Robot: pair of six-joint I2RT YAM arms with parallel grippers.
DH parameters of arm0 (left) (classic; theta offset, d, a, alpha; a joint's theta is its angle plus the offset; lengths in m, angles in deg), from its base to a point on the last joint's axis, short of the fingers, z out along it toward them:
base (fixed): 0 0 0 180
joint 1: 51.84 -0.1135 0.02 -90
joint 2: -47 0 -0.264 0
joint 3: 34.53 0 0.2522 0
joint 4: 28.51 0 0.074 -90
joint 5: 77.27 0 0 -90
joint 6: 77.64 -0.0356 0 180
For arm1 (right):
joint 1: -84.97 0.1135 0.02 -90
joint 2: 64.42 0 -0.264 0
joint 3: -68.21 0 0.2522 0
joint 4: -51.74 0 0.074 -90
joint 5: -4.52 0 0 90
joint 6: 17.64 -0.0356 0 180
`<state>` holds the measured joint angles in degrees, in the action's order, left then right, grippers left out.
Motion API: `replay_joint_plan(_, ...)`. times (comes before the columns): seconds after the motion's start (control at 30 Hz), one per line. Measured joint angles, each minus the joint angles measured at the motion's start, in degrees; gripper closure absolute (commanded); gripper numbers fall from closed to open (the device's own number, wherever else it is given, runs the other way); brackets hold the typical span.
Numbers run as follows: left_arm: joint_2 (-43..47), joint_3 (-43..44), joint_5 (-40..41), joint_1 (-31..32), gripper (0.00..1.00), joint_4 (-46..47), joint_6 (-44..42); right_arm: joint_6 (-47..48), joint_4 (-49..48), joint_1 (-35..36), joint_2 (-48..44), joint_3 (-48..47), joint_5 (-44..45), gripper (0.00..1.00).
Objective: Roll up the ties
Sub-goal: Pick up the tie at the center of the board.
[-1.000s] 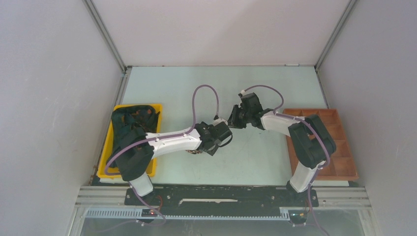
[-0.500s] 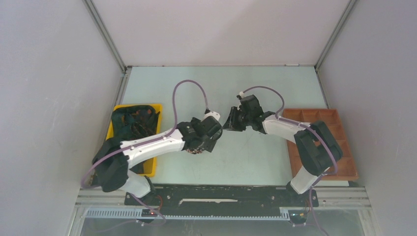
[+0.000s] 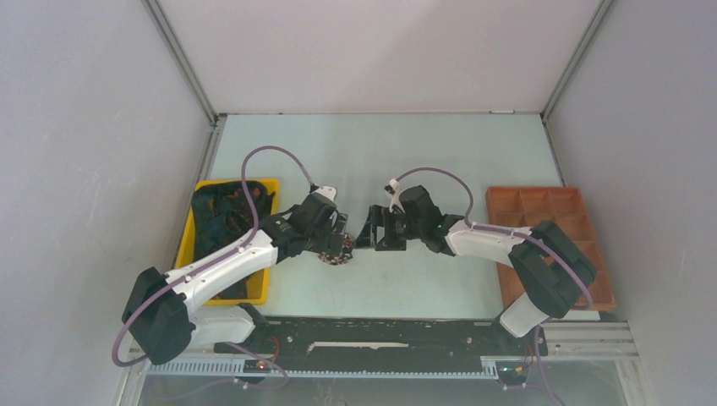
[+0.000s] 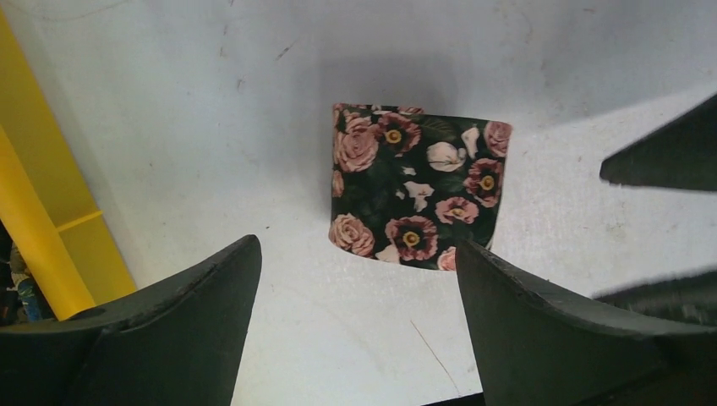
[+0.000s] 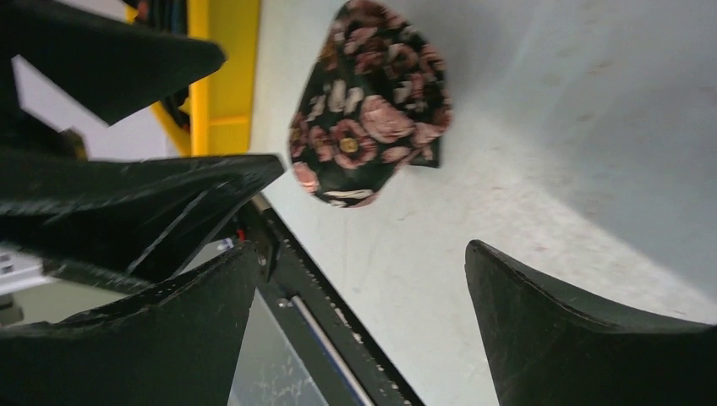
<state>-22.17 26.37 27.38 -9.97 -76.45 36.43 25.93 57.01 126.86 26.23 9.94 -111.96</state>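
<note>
From where I stand, no writing, label, brand, number or sign is readable on anything in these views.

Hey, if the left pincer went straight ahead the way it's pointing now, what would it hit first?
Most likely the rolled black necktie with pink roses, lying on the pale table just ahead of the open left pincer. Depth is hard to judge, so it might touch the table beside it instead.
</note>
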Motion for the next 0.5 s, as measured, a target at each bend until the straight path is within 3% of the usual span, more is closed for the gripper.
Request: replay_joint_plan(0.5, 0.17, -5.49, -3.06, -5.68, 0.13, 5.16, 3.02, -9.99, -10.73, 5.27, 8.92, 0.09, 0.13, 0.15)
